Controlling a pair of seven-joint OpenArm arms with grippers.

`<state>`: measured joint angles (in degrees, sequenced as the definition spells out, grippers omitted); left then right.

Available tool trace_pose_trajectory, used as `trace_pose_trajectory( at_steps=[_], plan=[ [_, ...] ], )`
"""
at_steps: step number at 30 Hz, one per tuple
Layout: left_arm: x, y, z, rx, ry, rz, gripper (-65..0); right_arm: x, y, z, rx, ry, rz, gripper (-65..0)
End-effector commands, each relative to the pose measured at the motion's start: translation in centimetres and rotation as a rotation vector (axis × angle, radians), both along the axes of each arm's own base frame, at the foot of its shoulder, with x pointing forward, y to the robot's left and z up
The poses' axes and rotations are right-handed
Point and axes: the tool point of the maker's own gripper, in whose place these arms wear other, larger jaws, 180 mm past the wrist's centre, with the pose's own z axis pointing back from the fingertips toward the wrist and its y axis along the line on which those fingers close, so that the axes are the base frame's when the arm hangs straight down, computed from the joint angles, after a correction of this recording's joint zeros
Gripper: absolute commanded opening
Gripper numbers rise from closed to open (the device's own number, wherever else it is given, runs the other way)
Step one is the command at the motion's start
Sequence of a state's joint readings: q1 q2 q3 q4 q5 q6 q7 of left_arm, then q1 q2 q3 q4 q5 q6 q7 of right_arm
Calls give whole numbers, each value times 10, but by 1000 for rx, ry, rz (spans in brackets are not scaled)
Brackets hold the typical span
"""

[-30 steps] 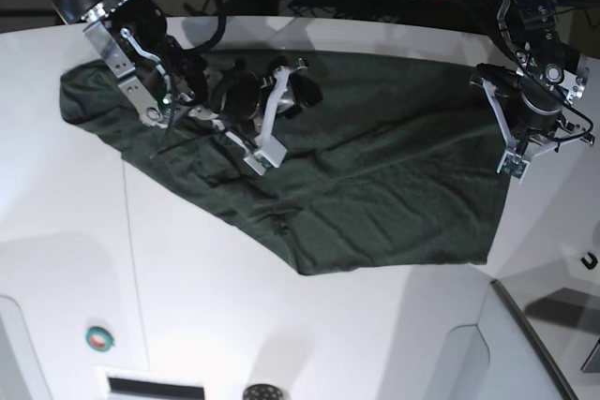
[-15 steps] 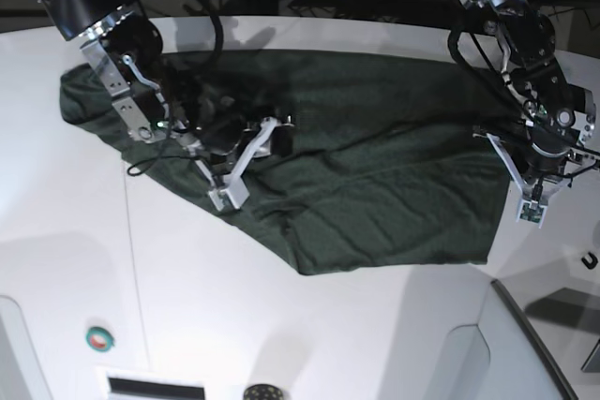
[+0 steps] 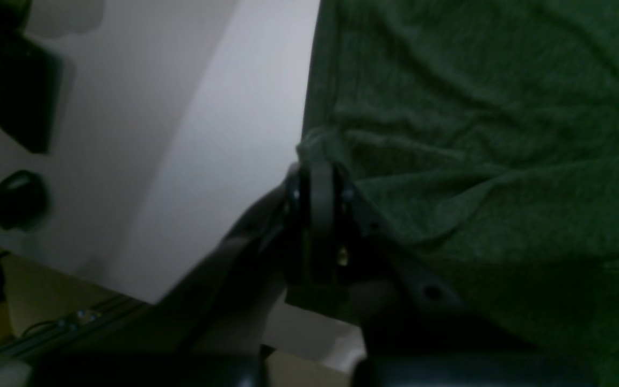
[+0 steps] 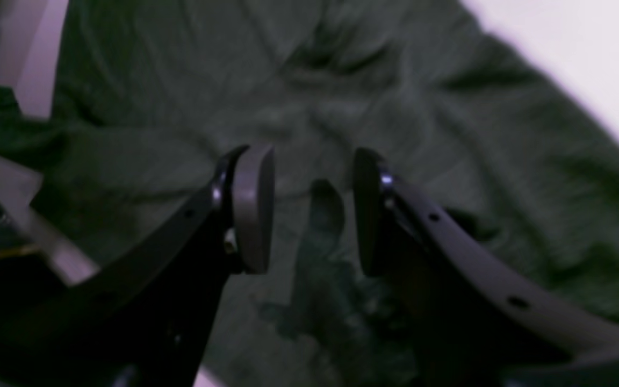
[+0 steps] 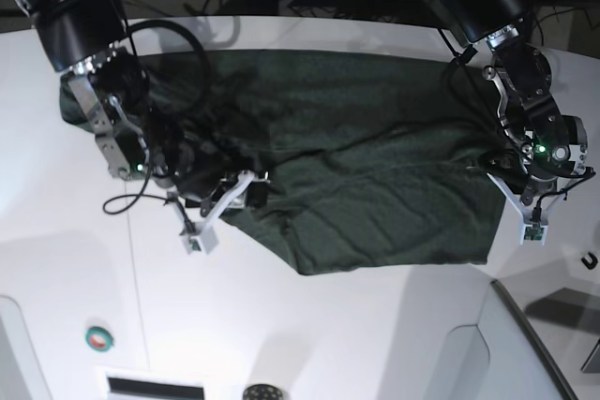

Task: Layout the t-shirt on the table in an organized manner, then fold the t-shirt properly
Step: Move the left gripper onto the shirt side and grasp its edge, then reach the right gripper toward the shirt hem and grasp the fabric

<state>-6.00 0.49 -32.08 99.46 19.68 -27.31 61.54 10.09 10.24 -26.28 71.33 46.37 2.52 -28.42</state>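
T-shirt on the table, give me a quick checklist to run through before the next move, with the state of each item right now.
1. Left gripper pinched on the t-shirt edge: ok, jaws shut with fabric bunched at the tips.
2. Right gripper free of cloth: ok, jaws open, nothing between them.
3. T-shirt spread flat: not ok, wrinkled and lopsided.
4. T-shirt fully on the table: ok in the base view.
5. Sleeves laid out: cannot tell.
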Motion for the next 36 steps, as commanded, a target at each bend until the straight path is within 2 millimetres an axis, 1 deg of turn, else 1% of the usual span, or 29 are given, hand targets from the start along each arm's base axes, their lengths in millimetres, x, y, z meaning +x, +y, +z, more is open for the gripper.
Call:
trace_pose_trajectory(
  at_steps=[1,2,4,6,8,11,13,16,19,22,26,29,34,36],
  plan=[
    [7,5,11,21,-36,7,-650,17,-9,13,-1,-48,-13,-429],
    [7,5,12,21,-37,6,-650,17,-9,13,-8,-49,1,-429],
    [5,5,9,20,-30,6,-650,9,5,10,-28,-36,69,-429],
    [3,5,7,19,-21,6,-650,5,26,11,-55,-47,159,-431],
    [2,5,6,19,-18,6,-650,2,41,11,-75,-56,223,-432],
    [2,5,6,22,-17,8,-650,14,62,15,-77,-61,250,-434],
    [1,6,6,22,-16,8,-650,26,68,9,-91,-35,237,-429],
    [-6,6,1,24,4,8,-650,33,80,3,-171,-47,288,-428],
    [-12,6,-4,24,19,6,-650,34,93,3,-228,-82,329,-428],
    [-21,7,-11,26,42,5,-650,31,105,-3,-283,-98,365,-428],
    [-30,7,-17,28,65,4,-650,26,116,-13,-374,-119,416,-428],
    [-40,6,-24,28,91,1,-650,25,115,-16,-418,-143,436,-428],
    [-59,13,-33,51,145,-7,-650,29,118,-13,-413,-192,426,-428],
    [-68,17,-36,64,169,-10,-650,28,120,-13,-404,-203,425,-428]
  ],
)
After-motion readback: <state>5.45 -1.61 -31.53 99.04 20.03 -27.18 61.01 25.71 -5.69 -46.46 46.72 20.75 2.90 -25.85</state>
